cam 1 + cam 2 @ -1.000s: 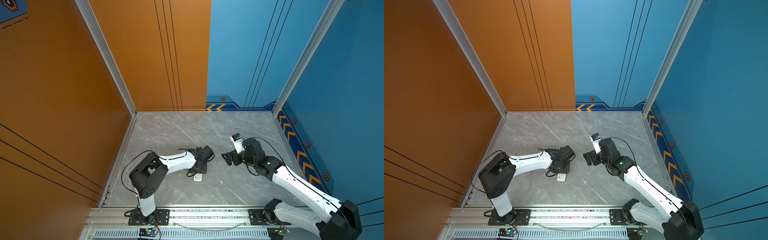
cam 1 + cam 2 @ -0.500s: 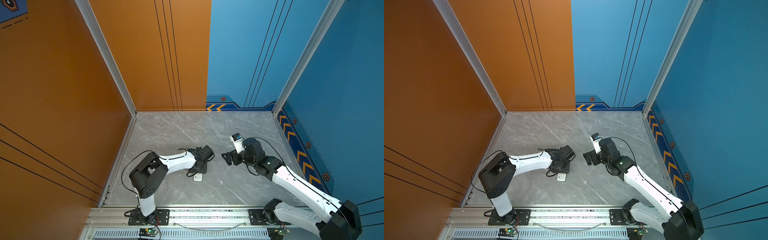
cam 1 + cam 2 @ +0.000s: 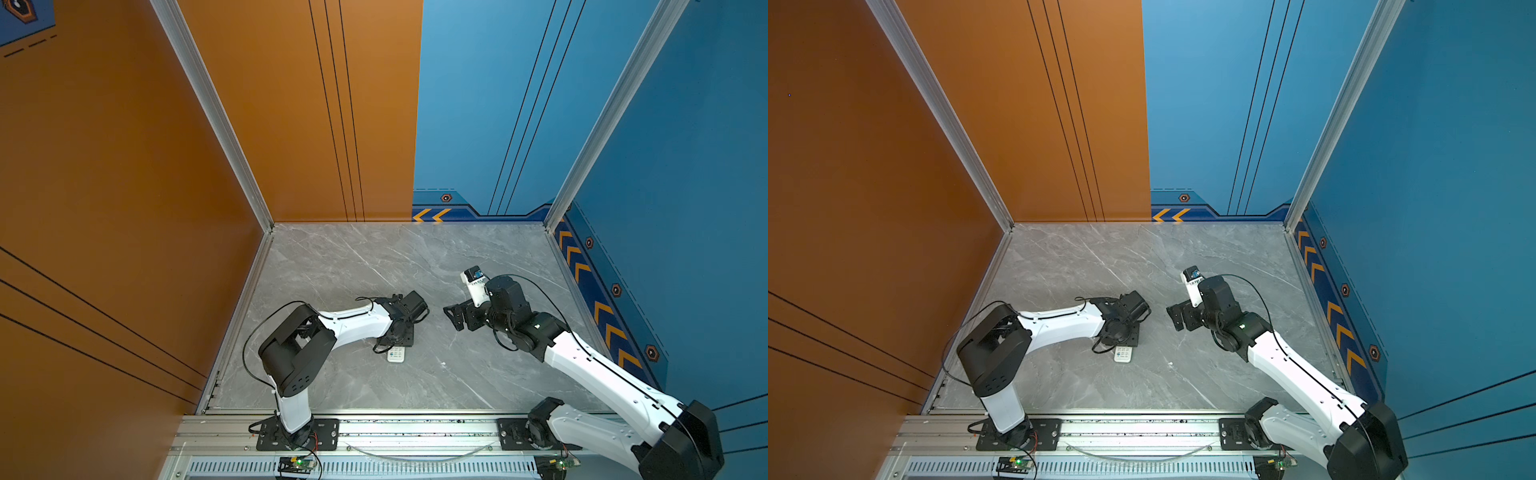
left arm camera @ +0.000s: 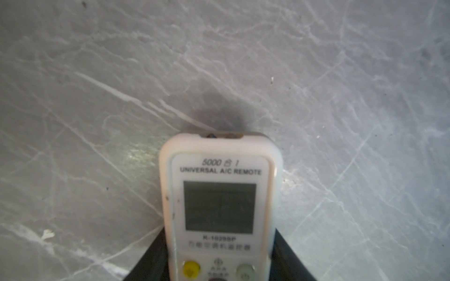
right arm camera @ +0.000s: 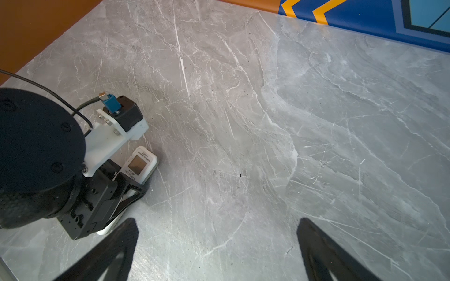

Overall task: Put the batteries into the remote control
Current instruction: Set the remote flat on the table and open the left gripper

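**The remote control (image 4: 219,206) is gripped face up, low at the grey table (image 3: 374,266), near its front middle.**
Its long sides are clamped by the left gripper (image 4: 219,228) between black fingers (image 4: 153,258), and the screen end is left free beyond them. The right gripper (image 5: 218,222) is seen well apart, above the table, with its jaws spread wide and empty.
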